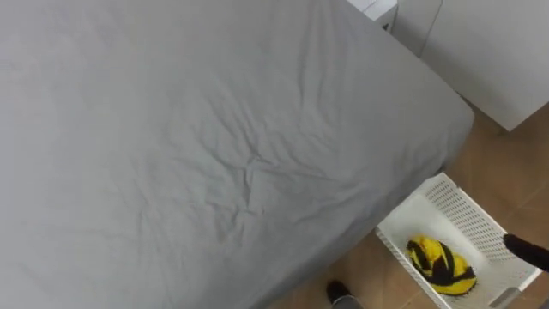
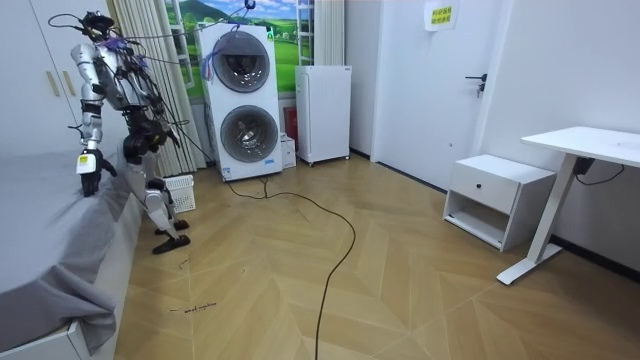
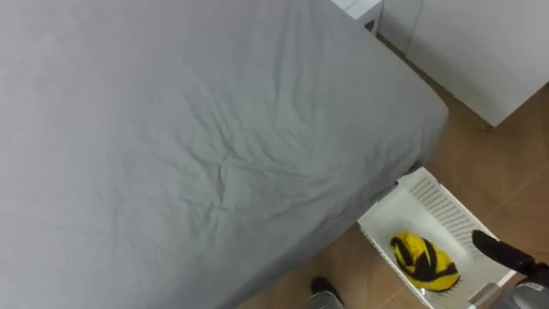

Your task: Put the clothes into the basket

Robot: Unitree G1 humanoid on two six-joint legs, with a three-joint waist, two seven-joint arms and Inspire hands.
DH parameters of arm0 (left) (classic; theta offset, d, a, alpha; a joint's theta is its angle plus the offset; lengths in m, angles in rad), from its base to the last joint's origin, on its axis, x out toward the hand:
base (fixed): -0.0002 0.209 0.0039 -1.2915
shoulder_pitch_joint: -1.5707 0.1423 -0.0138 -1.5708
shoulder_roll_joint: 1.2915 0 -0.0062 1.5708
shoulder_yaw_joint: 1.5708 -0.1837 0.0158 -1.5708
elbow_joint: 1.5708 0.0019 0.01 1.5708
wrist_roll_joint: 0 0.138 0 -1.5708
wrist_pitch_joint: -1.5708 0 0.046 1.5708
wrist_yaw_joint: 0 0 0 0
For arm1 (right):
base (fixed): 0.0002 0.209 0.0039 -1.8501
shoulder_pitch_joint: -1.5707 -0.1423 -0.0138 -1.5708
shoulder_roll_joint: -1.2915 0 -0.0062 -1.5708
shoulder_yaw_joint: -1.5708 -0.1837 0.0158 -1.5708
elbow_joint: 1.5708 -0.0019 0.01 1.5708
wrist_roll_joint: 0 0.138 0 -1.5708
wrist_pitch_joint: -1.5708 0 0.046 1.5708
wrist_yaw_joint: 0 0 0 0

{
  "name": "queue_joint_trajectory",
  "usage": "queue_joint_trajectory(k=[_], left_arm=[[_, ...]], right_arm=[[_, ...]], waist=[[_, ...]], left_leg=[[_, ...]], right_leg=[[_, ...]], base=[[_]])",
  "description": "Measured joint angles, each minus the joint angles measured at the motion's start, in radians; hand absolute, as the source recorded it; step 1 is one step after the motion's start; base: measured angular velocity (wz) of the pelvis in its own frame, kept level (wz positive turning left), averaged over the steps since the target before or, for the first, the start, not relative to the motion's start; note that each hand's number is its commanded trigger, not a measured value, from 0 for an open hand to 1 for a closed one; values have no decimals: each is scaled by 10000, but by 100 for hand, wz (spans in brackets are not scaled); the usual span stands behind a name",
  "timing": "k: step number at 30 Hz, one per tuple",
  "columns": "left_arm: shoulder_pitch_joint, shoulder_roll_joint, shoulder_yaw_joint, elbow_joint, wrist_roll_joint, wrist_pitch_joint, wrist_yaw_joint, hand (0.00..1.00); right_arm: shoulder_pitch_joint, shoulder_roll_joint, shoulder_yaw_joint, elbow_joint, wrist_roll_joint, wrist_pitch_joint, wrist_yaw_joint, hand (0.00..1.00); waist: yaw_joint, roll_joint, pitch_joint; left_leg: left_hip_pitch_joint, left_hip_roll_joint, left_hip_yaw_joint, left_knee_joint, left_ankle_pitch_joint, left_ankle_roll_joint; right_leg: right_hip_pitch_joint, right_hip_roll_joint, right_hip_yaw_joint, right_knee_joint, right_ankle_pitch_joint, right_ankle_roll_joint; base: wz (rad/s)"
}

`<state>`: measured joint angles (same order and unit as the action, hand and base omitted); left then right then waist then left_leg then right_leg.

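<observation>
A yellow and black garment (image 1: 441,264) lies bunched inside the white slatted basket (image 1: 467,215), which stands on the wooden floor at the foot of the bed, low on the right. Dark fingers of my right hand (image 1: 528,250) reach in from the right edge above the basket's rim, straight and holding nothing. In the room view I stand bent towards the bed, with the basket (image 2: 180,192) just behind my legs. My left hand (image 2: 88,165) hangs over the bed's edge, too small to read.
The bed (image 1: 197,146) under a creased grey sheet has no clothes on it. White cupboard fronts (image 1: 489,51) stand beyond its far corner. The room view has stacked washing machines (image 2: 240,100), a white cabinet (image 2: 323,113) and a desk (image 2: 585,150).
</observation>
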<state>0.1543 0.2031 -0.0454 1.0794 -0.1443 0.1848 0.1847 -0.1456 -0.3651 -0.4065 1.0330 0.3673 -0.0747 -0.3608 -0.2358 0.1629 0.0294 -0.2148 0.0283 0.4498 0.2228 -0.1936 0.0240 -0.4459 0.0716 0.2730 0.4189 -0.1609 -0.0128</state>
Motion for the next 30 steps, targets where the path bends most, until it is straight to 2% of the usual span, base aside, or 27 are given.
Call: queue_joint_trajectory(k=[3,8,9,15,17,20,21,22,23,25,27,30], left_arm=[[58,126,2,-123,-416,-95,0,0],[354,222,24,-302,-412,-151,1,0],[411,252,31,-312,-411,-166,1,0],[752,360,27,-607,-389,-390,2,0],[726,372,30,-627,-189,-432,2,0],[757,371,127,-649,115,-652,16,0],[780,371,231,-660,233,-750,11,0],[788,376,343,-704,308,-813,8,0],[793,376,408,-781,327,-817,8,0],[759,373,441,-876,524,-910,9,0],[786,366,426,-911,610,-1125,23,0],[755,231,420,-1307,1239,-1191,186,0]], right_arm=[[13,1,115,279,261,7,51,0],[226,3,113,283,491,14,20,0],[273,2,113,282,571,12,-2,0],[667,11,403,297,674,10,114,0],[859,65,529,297,643,10,166,0],[1117,298,710,603,530,19,510,0],[1202,397,726,656,506,27,584,0],[1362,469,835,696,516,27,592,0],[1432,507,936,722,517,27,596,0],[1611,706,1264,984,504,36,796,0],[1766,924,1626,1035,500,109,869,0],[1909,1402,2375,1036,463,167,1217,0]], waist=[[-1,-78,-12],[-1,-232,-23],[-2,-276,-57],[36,-384,-90],[235,-465,-119],[535,-758,-111],[603,-748,-187],[767,-868,-218],[847,-876,-231],[1035,-1076,-241],[1085,-1172,-277],[1275,-1293,-279]], left_leg=[[52,-2,-69,6,-1,2],[495,3,-192,-194,-2,0],[590,11,-224,-224,-5,-5],[1012,63,-606,-336,-14,-28],[1151,60,-701,-364,-9,-36],[1457,111,-733,-368,4,-57],[1552,115,-895,-377,4,-57],[1636,122,-1024,-399,4,-58],[1723,127,-1055,-408,4,-59],[1928,123,-1349,-423,6,-61],[2017,92,-1668,-420,6,-61],[2025,11,-2202,-428,19,-67]], right_leg=[[153,-21,-35,-85,5,51],[626,-14,-138,-254,-9,37],[740,-7,-164,-291,-16,22],[1461,-96,-618,-740,54,-65],[1635,-130,-736,-819,54,-75],[2086,-151,-918,-1145,78,-109],[2292,-191,-1099,-1289,83,-119],[2481,-200,-1170,-1440,99,-128],[2607,-213,-1232,-1505,126,-137],[3063,-314,-1639,-1813,160,-155],[3382,-385,-1970,-2000,163,-154],[3676,-493,-2469,-2203,162,-152]], base=[[15],[2],[7],[18],[16],[19],[28],[29],[30],[39],[52],[52]])
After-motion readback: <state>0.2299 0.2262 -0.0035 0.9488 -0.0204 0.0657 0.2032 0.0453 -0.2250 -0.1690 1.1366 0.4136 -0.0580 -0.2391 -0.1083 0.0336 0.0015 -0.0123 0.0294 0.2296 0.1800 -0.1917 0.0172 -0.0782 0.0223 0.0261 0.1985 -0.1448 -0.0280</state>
